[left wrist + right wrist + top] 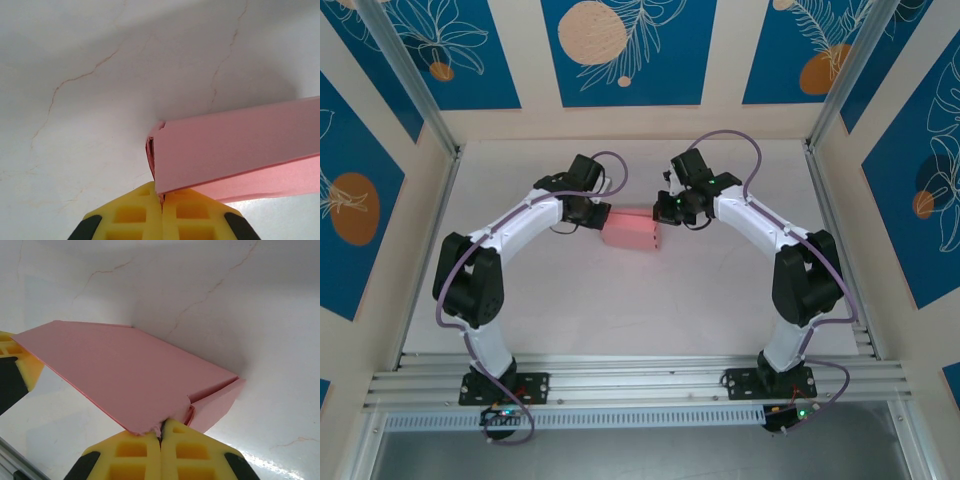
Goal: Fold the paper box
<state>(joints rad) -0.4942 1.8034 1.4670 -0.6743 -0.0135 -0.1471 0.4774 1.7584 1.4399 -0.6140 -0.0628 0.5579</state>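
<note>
The paper box (632, 229) is a salmon-pink rectangular box of thin card, lying between the two arms in the middle of the table. My left gripper (598, 215) is at its left end, and in the left wrist view its yellow fingers (130, 215) are shut on a thin card edge at the corner of the paper box (235, 145). My right gripper (665, 210) is at the right end. In the right wrist view it (161, 430) is shut on a crumpled card corner of the paper box (130, 375), beside an end flap (220, 400) standing slightly ajar.
The white table top (720, 300) has fine cracks in it. Metal frame posts (830, 200) and patterned side walls close it in, with a rail (640, 380) along the near edge. The left gripper's yellow finger (22, 362) shows behind the box's far end.
</note>
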